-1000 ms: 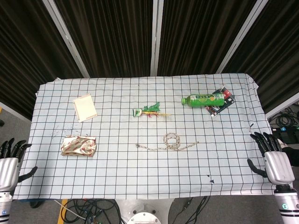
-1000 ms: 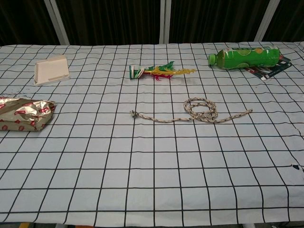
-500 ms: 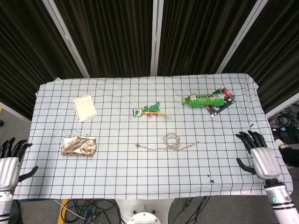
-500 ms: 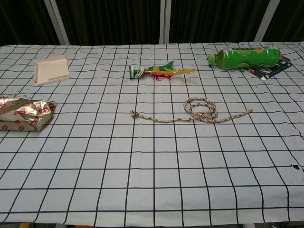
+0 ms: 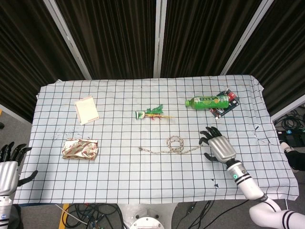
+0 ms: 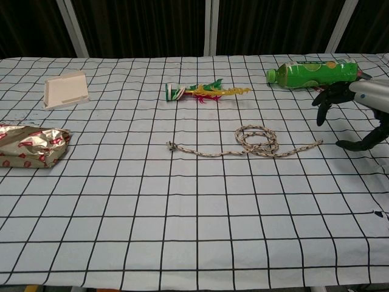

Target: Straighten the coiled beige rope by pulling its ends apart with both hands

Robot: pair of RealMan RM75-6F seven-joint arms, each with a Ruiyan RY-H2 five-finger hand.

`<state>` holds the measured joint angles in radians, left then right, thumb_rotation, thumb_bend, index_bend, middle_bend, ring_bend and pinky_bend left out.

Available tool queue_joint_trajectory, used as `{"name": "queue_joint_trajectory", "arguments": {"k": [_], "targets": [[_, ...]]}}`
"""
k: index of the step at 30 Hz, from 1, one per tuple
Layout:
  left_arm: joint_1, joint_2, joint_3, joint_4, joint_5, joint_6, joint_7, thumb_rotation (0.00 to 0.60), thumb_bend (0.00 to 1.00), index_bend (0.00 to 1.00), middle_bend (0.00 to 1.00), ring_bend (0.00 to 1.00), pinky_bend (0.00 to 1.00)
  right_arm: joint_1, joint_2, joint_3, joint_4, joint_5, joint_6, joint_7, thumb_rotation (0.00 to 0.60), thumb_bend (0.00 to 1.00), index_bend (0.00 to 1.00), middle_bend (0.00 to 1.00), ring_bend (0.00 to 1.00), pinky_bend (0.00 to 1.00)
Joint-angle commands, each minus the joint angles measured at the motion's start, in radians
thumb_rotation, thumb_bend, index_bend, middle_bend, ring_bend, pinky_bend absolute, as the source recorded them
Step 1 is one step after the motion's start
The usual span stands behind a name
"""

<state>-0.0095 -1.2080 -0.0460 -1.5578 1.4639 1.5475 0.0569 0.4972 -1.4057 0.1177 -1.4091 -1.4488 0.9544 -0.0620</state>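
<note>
The beige rope (image 5: 172, 146) (image 6: 255, 143) lies near the middle of the checked table, with one small loop and a straight tail to each side. My right hand (image 5: 218, 147) (image 6: 355, 112) hovers open just right of the rope's right end (image 5: 200, 146) (image 6: 318, 143), fingers spread, holding nothing. My left hand (image 5: 9, 166) stays off the table's left front corner, open and empty; the chest view does not show it.
A green bottle (image 5: 207, 101) (image 6: 313, 73) and a dark packet (image 5: 226, 103) lie at the back right. A green-and-yellow wrapper (image 5: 151, 114) (image 6: 203, 91) lies behind the rope. A beige box (image 5: 86, 109) and a shiny snack bag (image 5: 80, 149) lie at the left.
My right hand has swung in from the table's right edge to just beside the rope's right end, and now appears in the chest view. The rope and left hand have not moved.
</note>
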Motion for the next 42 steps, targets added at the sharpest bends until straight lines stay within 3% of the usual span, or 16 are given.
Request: {"name": "queue_joint_trajectory", "arguments": {"k": [1, 6, 18, 42], "targets": [[0.001, -0.002, -0.001, 0.004, -0.004, -0.002, -0.005, 0.600, 0.13, 0.24, 0.14, 0.00, 0.00, 0.036, -0.080, 0.007, 0.083, 0.025, -0.025, -0.037, 0.600, 0.24, 0.43, 0.17, 0.00, 0.00], [-0.001, -0.004, -0.002, 0.013, -0.007, -0.008, -0.010, 0.600, 0.13, 0.24, 0.14, 0.00, 0.00, 0.051, -0.140, 0.007, 0.152, 0.041, -0.026, -0.032, 0.600, 0.24, 0.48, 0.18, 0.00, 0.00], [-0.005, -0.009, -0.004, 0.025, -0.012, -0.015, -0.017, 0.600, 0.13, 0.24, 0.14, 0.00, 0.00, 0.067, -0.171, -0.004, 0.202, 0.050, -0.018, -0.017, 0.600, 0.26, 0.54, 0.19, 0.00, 0.00], [-0.003, -0.014, -0.006, 0.042, -0.020, -0.019, -0.030, 0.600, 0.13, 0.24, 0.14, 0.00, 0.00, 0.089, -0.185, -0.033, 0.221, 0.043, -0.012, -0.031, 0.600, 0.32, 0.47, 0.16, 0.00, 0.00]]}}
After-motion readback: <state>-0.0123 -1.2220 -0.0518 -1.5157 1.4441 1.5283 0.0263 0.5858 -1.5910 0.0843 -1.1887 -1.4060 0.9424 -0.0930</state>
